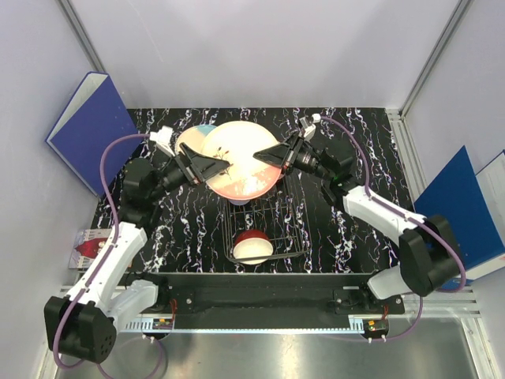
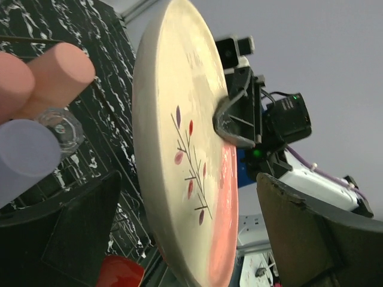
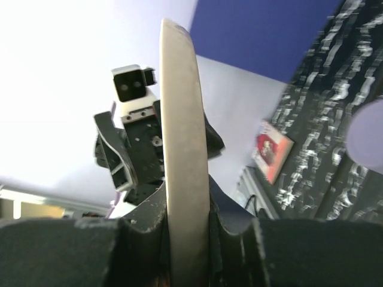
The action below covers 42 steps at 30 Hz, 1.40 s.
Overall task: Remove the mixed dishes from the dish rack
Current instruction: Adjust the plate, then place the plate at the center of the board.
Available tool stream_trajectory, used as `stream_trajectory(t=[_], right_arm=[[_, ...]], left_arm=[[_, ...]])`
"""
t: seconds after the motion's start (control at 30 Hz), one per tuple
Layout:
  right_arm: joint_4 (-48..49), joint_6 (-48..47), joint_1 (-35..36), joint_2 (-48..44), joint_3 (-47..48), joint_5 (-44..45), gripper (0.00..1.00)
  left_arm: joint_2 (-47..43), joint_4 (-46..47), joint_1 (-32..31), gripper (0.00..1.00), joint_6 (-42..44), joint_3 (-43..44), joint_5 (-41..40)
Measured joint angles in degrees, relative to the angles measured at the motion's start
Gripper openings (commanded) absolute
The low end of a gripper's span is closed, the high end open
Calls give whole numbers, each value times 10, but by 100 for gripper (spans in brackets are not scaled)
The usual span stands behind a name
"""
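A large salmon-pink plate (image 1: 241, 158) with a cream face and a leaf sprig hangs tilted above the far end of the dish rack (image 1: 288, 213). My right gripper (image 1: 270, 155) is shut on its right rim; in the right wrist view the plate (image 3: 182, 149) stands edge-on between the jaws of the right gripper (image 3: 187, 218). My left gripper (image 1: 221, 166) is open, its jaws wide on either side of the plate (image 2: 179, 119) without touching it. A red bowl (image 1: 252, 245) lies in the rack's near end. A blue-and-cream plate (image 1: 197, 136) lies on the table behind.
Two salmon-pink cups (image 2: 54, 72), a lavender cup (image 2: 24, 152) and a clear glass (image 2: 60, 128) stand in the dish rack beneath the plate. Blue binders (image 1: 91, 126) lean at both side walls. A red booklet (image 1: 91, 246) lies at the left edge.
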Motion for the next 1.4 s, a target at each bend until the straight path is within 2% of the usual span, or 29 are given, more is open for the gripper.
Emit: stream_trajectory(t=[0.07, 0.1, 0.17, 0.2, 0.27, 0.3, 0.37, 0.43, 0.47, 0.5, 0.53, 0.57, 0.67, 0.8, 0.97, 1.07, 1.17, 1.3, 1.4], right_arm=[[51, 29, 0, 18, 0, -12, 0], [74, 41, 0, 26, 0, -18, 0], [112, 62, 0, 39, 0, -31, 0], [122, 68, 0, 42, 0, -35, 0], [129, 68, -2, 43, -1, -41, 0], [129, 58, -2, 43, -1, -44, 0], [138, 24, -3, 40, -3, -48, 0], [120, 14, -4, 30, -6, -47, 0], [108, 8, -4, 22, -7, -46, 10], [85, -1, -4, 11, -7, -44, 25], [66, -11, -4, 0, -7, -43, 43], [50, -21, -4, -10, -7, -41, 71], [-35, -60, -3, -57, -6, -43, 100], [-150, -120, 2, -103, 8, -24, 100], [-311, -194, 2, -161, 33, 61, 100], [-396, -229, 2, -227, 39, 146, 100], [-455, -260, 2, -299, 42, 228, 100], [-513, -289, 2, -370, 42, 292, 100], [-544, -303, 2, -400, 42, 316, 100]], left_arm=[[1, 15, -16, 66, -6, -2, 3], [3, 25, -24, 50, -9, -3, 6], [10, 41, -37, 42, -13, -4, 10], [15, 46, -40, 34, -14, -5, 15], [20, 54, -41, 13, -19, -5, 18], [20, 53, -41, 0, -28, -5, 18], [21, 42, -41, 0, -65, -4, 19], [22, 45, -43, 0, -66, -2, 17], [23, 45, -44, 0, -67, -2, 19], [23, 45, -46, 0, -69, -2, 21], [23, 46, -48, 0, -69, -2, 21], [22, 46, -50, 0, -71, -2, 22], [17, 26, -56, 0, -41, 0, 18], [13, 0, -56, 0, -27, 2, 17], [-17, -49, -43, 0, -9, 3, -20], [-43, -121, 7, 0, 3, 5, -71], [-58, -221, 56, 0, 29, 17, -155], [-59, -322, 98, 0, 60, 31, -253], [-54, -363, 127, 0, 69, 31, -288]])
